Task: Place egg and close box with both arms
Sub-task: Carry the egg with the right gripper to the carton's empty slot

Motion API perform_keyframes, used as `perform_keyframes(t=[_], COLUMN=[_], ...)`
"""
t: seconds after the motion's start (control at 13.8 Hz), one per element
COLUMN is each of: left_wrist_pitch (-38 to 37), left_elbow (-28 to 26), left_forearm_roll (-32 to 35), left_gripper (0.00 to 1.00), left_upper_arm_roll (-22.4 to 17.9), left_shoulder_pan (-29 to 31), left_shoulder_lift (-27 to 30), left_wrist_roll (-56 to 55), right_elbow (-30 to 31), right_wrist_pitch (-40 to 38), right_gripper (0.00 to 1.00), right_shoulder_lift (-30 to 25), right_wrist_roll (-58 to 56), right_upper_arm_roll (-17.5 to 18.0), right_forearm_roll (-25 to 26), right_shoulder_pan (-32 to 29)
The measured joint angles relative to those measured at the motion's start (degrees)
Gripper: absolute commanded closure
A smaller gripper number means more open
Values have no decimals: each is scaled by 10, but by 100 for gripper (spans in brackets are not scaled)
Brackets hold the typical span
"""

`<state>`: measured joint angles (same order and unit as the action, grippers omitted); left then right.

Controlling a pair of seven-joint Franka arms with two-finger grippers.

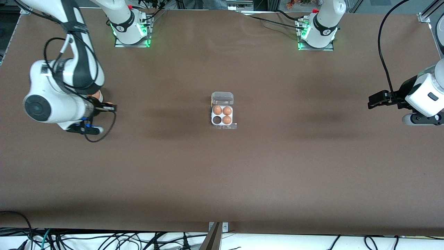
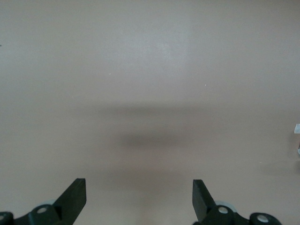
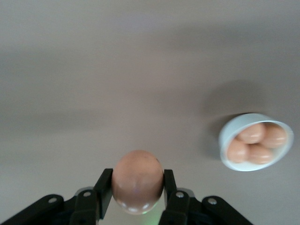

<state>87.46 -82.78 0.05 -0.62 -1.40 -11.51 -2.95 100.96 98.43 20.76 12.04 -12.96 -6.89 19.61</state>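
Observation:
The box (image 1: 222,125) lies open in the middle of the table, its clear lid (image 1: 222,98) folded back toward the robots' bases. Three brown eggs fill its cells, and the cell nearer the right arm's end and the front camera (image 1: 217,120) is empty. My right gripper (image 3: 137,185) is shut on a brown egg (image 3: 137,180), up over the table at the right arm's end (image 1: 110,108). My left gripper (image 1: 374,101) hangs open over bare table at the left arm's end, with nothing between its fingers (image 2: 75,197).
A round white bowl (image 3: 252,167) holding several brown eggs stands on the table below my right gripper; the front view mostly hides it under the right arm. Brown tabletop stretches between the box and both arms. Cables trail along the table's front edge.

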Motion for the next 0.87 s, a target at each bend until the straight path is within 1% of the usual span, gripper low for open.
perform_keyframes(t=[0.29, 0.51, 0.72, 0.87], left_wrist_pitch=[0, 0, 0, 0], left_elbow=[0, 0, 0, 0], left_forearm_roll=[0, 0, 0, 0], left_gripper=[0, 0, 0, 0], left_upper_arm_roll=[0, 0, 0, 1], left_shoulder_pan=[0, -1, -2, -2], left_shoulder_lift=[0, 0, 0, 0], left_wrist_roll=[0, 0, 0, 0], right_elbow=[-56, -109, -170, -192], right_wrist_pitch=[-1, 6, 39, 60], right_gripper=[60, 60, 60, 60], right_shoulder_lift=[57, 110, 169, 195], right_wrist_roll=[145, 234, 315, 342], right_upper_arm_roll=[2, 2, 2, 2], right_forearm_roll=[-83, -139, -176, -204], right_shoulder_pan=[94, 150, 200, 223])
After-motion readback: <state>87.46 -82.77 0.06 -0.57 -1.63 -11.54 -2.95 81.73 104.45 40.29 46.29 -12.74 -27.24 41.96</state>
